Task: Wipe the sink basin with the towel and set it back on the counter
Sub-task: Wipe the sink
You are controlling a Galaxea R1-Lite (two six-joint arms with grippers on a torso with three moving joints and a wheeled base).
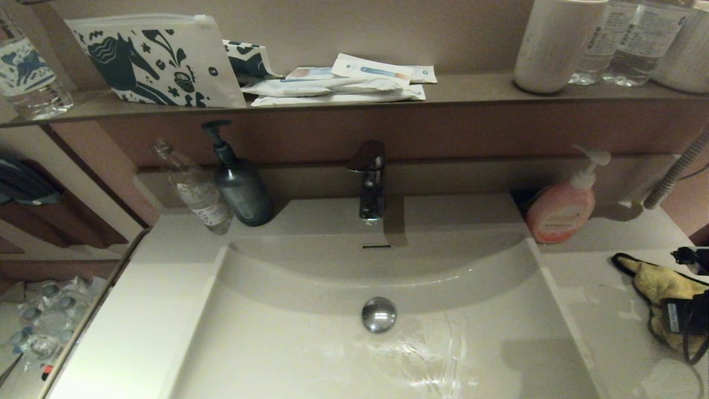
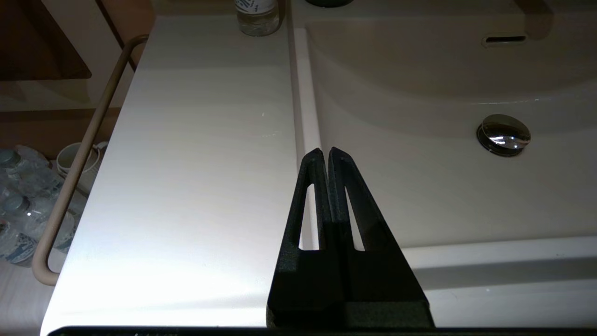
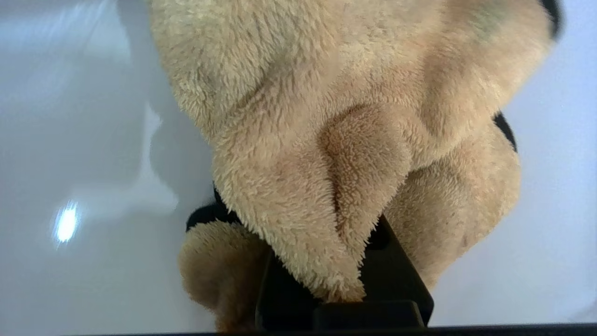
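Towel (image 3: 336, 154), mustard and fluffy, lies bunched on the table (image 1: 598, 310) with the right hand (image 3: 345, 275) pinched on a fold, so I judge letting go of it there comes next, while the left hand (image 2: 325, 156) hovers closed and empty.

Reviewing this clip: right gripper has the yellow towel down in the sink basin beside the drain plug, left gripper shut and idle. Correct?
Not quite. The towel in the right gripper lies on the counter, right of the sink basin, per the head view. The left gripper is shut and idle.

Head camera above sink basin (image 1: 310, 343)
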